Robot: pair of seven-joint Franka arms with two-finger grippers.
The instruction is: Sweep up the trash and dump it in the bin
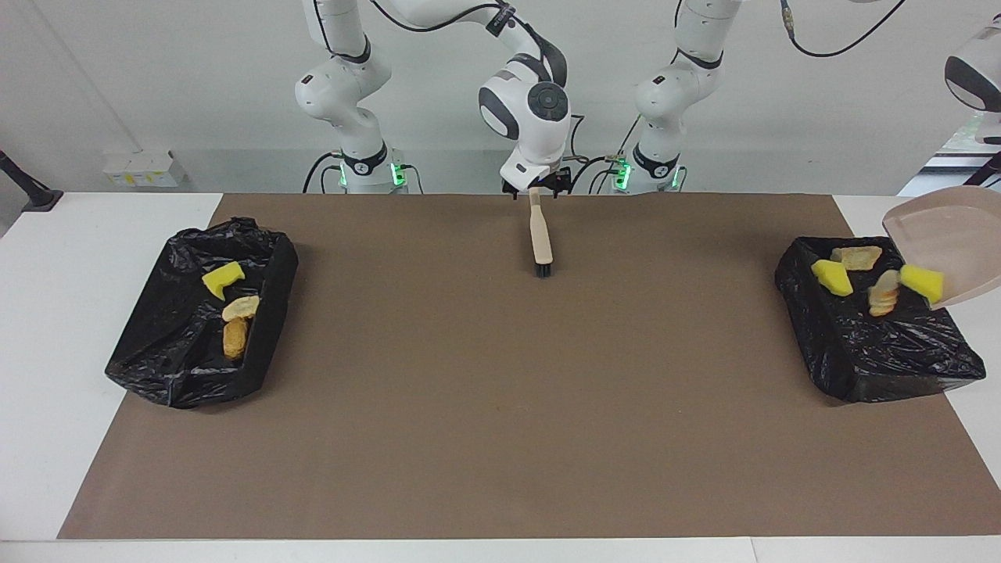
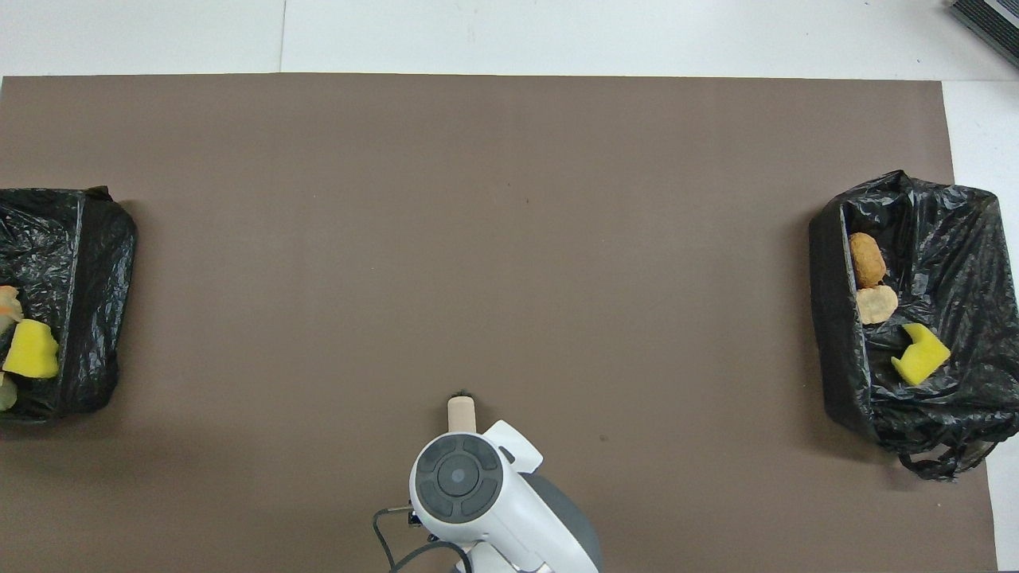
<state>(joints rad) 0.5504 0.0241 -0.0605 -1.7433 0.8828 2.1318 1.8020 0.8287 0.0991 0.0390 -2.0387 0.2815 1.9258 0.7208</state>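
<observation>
Trash (image 1: 831,277): sponge and bread scraps in the bin (image 1: 876,360) at left arm's end, one sponge at the tilted dustpan (image 1: 942,231) lip; left tool unseen, pressed together; right tool (image 1: 535,191) at the brush (image 1: 540,234) handle, spread untellable; risk: lip sponge bounces off the bin rim onto the counter (image 1: 500,407).

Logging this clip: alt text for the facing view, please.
A tilted beige dustpan spills yellow and tan scraps into the black-lined bin at the left arm's end. The right gripper sits at the handle of a brush on the mat; a second bin holds three scraps.
</observation>
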